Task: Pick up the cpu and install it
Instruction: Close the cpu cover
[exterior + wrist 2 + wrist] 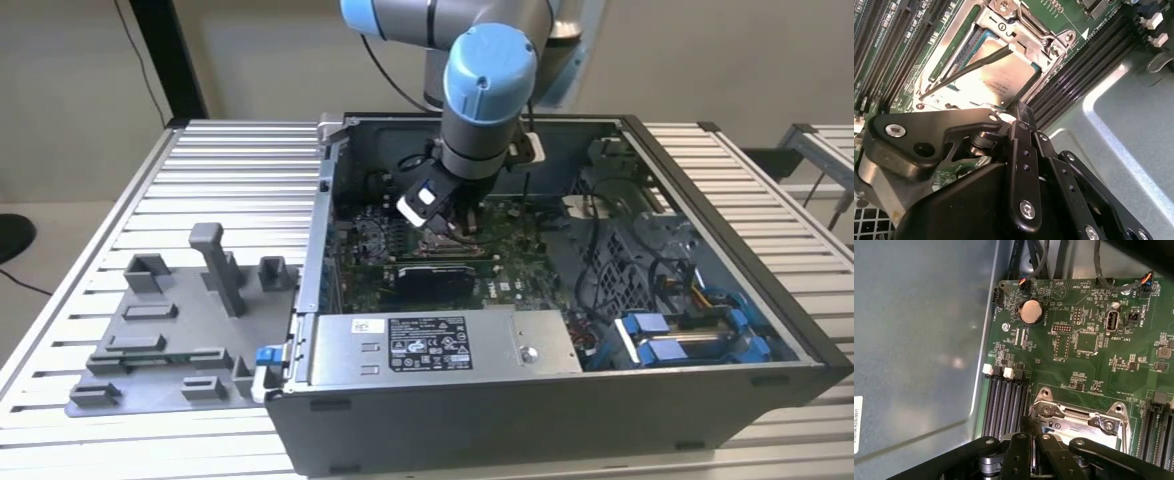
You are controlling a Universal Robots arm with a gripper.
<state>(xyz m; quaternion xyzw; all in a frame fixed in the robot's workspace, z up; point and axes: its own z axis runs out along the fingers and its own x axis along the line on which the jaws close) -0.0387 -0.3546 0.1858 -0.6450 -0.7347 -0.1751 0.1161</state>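
Note:
The cpu (pixel 996 75), a flat square chip with a pale silver top, lies within the square metal socket frame (pixel 1004 20) on the green motherboard. A thin lever wire (pixel 969 67) crosses in front of it. My gripper (pixel 1020 107) reaches down to the cpu's edge near one corner, its two black fingers pressed close together on that edge. In the exterior view the gripper (pixel 441 225) hangs inside the open computer case (pixel 747 390), over the middle of the motherboard. In the first wrist view the gripper (pixel 1032 426) sits at the rim of the socket frame (pixel 1079 415).
Black memory slots (pixel 1004 400) run beside the socket, and a coin battery (pixel 1031 311) sits further along the board. A power supply box (pixel 441 345) fills the case's front. Grey fixture blocks (pixel 174 320) stand on the slatted table at the exterior view's left. Blue plastic brackets lie in the case's right part.

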